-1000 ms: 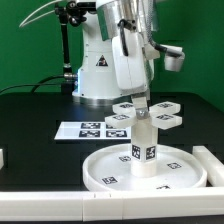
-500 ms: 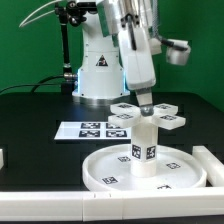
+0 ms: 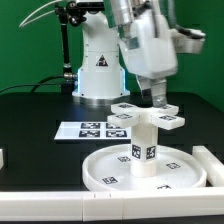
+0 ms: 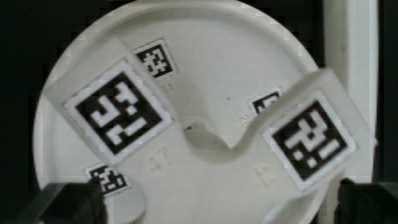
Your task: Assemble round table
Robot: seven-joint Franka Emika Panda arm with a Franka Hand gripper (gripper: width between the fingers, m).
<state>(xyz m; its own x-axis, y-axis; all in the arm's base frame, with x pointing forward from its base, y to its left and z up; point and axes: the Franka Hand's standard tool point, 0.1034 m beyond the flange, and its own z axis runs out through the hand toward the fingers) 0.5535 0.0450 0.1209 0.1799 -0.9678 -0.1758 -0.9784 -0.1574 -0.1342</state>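
Observation:
The large rimmed round disc (image 3: 146, 170) lies flat on the black table. The short thick post (image 3: 142, 146) stands upright at its middle. The cross-shaped foot (image 3: 146, 117) sits on top of the post. My gripper (image 3: 157, 100) hangs over the foot's rear right part, its fingertips down at the foot's level. In the wrist view the disc fills most of the picture behind the foot. My gripper (image 4: 222, 205) has its dark fingers (image 4: 68, 200) wide apart at either side of the foot. The jaws look open.
The marker board (image 3: 88, 129) lies flat behind the disc toward the exterior view's left. A white border rail (image 3: 212, 160) runs along the exterior view's right of the disc. The robot base (image 3: 98, 70) stands behind.
My gripper has shifted toward the exterior view's right and the hand has turned about its axis. The foot, post and disc have barely moved.

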